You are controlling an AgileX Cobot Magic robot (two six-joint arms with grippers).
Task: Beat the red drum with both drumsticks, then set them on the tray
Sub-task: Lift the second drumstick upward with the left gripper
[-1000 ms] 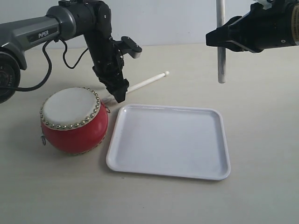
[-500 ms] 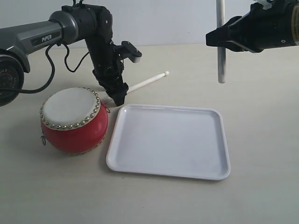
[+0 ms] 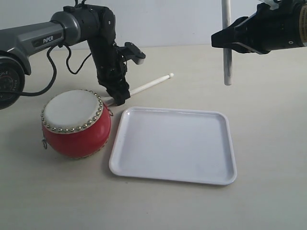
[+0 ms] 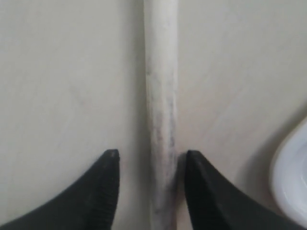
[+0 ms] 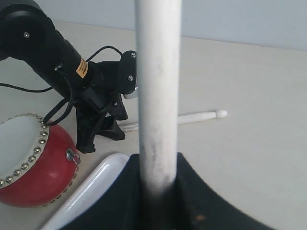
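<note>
The red drum stands at the left with its cream skin up, and the white tray lies just right of it. One drumstick lies flat on the table behind them, bead tip pointing right. My left gripper is down over its near end, open, with the jaws on either side of the drumstick; one finger touches it and a gap remains at the other. My right gripper hangs high at the right, shut on the second drumstick, which stands upright.
The beige table carries the drum and tray. A black cable loops behind the left arm. The tray's rounded corner lies close beside my left gripper.
My left gripper has dropped a little, over the lying stick. The stick, drum, tray and right arm have not moved.
</note>
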